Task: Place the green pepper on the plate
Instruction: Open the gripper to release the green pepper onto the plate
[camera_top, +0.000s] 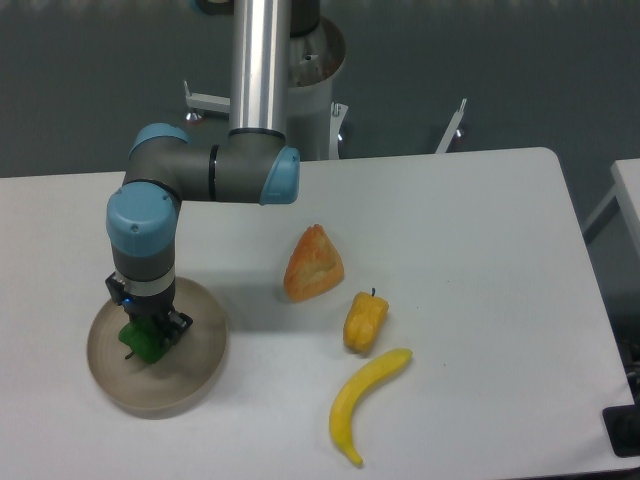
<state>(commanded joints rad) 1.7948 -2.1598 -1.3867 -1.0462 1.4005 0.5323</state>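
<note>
Hovering over round beige plate (190, 385) at near left, two-finger gripper (150, 335) grips glossy dark-green pepper (143, 343), a little above plate; clean release calls for lowering it, opening fingers, lifting straight up.

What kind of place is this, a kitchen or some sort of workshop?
Most likely a robotics lab, not a kitchen. An arm stands at a bare white table, its gripper over a plate at a green pepper, with a banana laid out nearby.
</note>
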